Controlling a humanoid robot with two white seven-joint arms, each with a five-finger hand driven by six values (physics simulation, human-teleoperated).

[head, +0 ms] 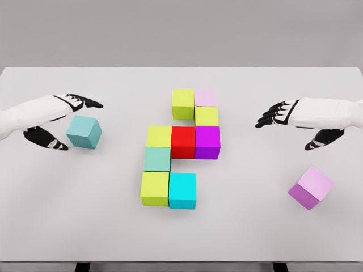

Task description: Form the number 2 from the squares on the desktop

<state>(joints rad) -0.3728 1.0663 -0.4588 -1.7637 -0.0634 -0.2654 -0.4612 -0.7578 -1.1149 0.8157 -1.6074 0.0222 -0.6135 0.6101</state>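
Note:
Several coloured cubes form a block figure mid-table: a lime cube (183, 103) and pale pink cube (206, 97) on top, a lime cube (207, 116) below, then a yellow-green cube (159, 136), red cube (183, 141) and magenta cube (207, 141) in a row, a teal-green cube (157, 159), and at the bottom a lime cube (155, 188) beside a cyan cube (182, 191). A loose teal cube (84, 132) lies between the spread fingers and thumb of my left hand (71, 122), which is open. My right hand (289, 124) hovers open above a loose pink-purple cube (310, 187).
The white table (255, 232) runs across the whole view, its front edge along the bottom and its back edge near the grey wall.

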